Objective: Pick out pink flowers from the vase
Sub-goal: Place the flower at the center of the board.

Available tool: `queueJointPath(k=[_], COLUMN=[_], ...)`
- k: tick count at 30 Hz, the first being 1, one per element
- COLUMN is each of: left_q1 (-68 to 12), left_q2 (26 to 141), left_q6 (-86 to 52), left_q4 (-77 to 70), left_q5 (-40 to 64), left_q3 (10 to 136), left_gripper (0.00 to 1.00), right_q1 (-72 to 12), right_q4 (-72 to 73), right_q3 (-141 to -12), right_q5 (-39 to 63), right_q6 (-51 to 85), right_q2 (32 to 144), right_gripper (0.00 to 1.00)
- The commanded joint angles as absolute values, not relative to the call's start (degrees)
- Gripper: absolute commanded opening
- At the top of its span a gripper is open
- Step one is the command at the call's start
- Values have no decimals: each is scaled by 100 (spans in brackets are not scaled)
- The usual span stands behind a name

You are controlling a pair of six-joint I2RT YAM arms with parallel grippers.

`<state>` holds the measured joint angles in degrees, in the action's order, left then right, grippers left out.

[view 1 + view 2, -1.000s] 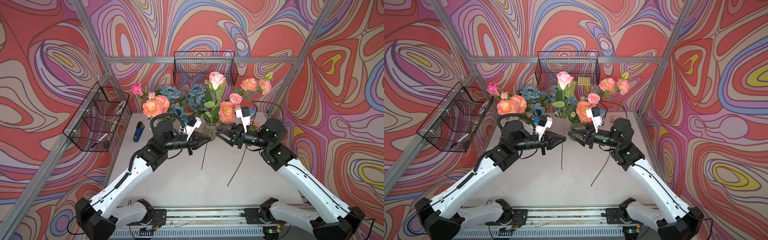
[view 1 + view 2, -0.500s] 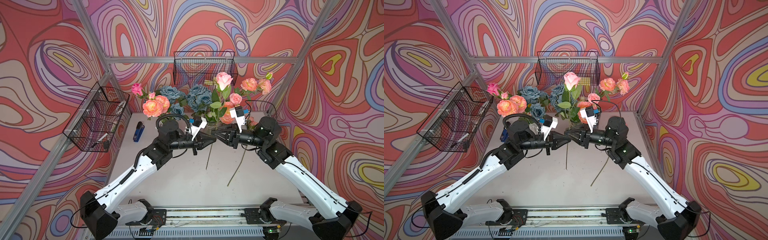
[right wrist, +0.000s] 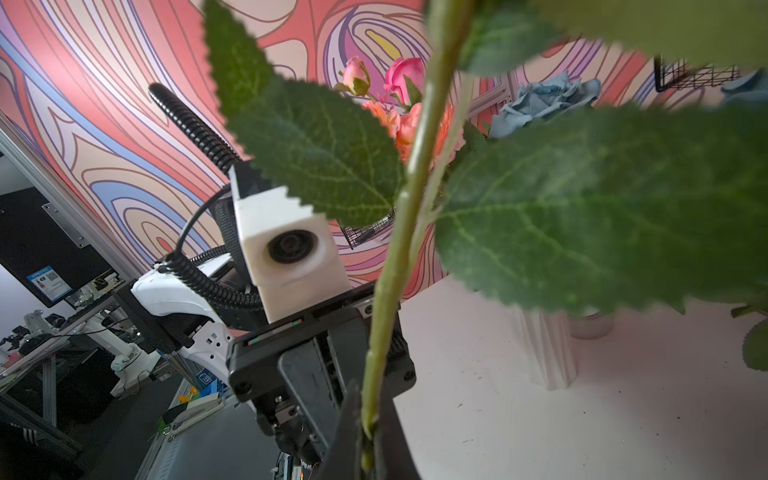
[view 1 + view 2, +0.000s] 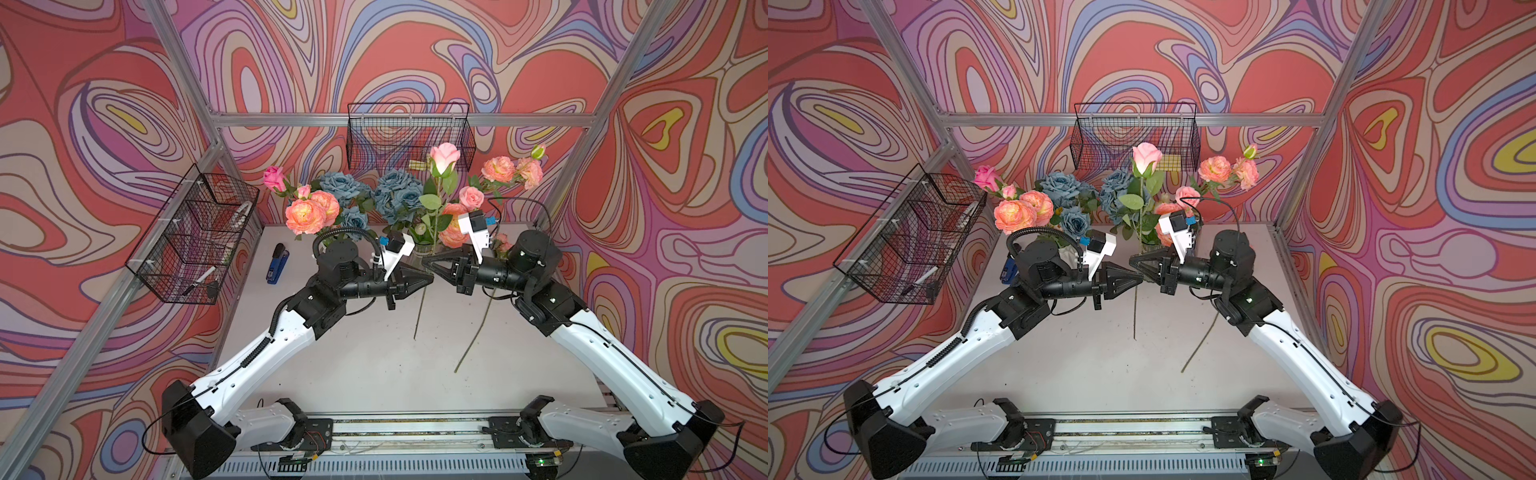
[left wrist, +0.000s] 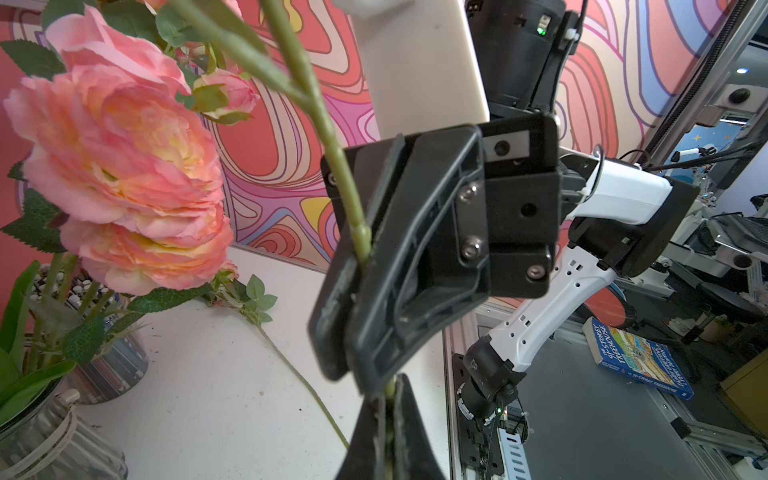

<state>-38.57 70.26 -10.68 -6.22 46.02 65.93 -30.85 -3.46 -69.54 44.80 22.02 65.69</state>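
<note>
Right wrist view: the right gripper (image 3: 368, 438) is clamped on the long green leafy stem of a pale pink rose (image 4: 444, 158). The left gripper (image 4: 429, 277) pinches the same stem just beside it. The stem stands near-upright, bloom uppermost, before the clear glass vase (image 4: 422, 250). Bare white tabletop (image 4: 353, 353) lies open in front.

You see the left fingers (image 4: 1121, 282) and right fingers (image 4: 1148, 264) meeting tip to tip, both pinched shut on the stem of the tall pink rose (image 4: 1146, 157), its lower end hanging over the bench (image 4: 1092, 370).
</note>
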Motion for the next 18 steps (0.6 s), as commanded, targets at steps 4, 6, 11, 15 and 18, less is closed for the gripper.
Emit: queueJointPath(k=[4,6,11,15,18], left_q1=[-3885,-3885,-3885,-3885,-3885], left_q2=[6988,6969,6783,6570,6378], left_q6=[-1000,-1012,-877,-723,-697], left_q4=[-859,-861,-637,-407,-421], left_q5=[4324,4287,3891,3609,3117], left_q3=[6616,6582,6461,6339,6098], left_gripper=[39,50,84,97,100], right_q1=[-3155,-3155,-3155,-3155,-3155], right_q4=[-841,-967,-1360,-1718,-1969], right_q3=[-7215,-7220,-7248,-7315,-7356], right_q5=[4351,4282,3802,3414,2966], right_q6=[1914,1819,1470,1224,1020], right_q2=[6570,6549,6426,6342,6260], right_gripper=[0,0,0,0,0])
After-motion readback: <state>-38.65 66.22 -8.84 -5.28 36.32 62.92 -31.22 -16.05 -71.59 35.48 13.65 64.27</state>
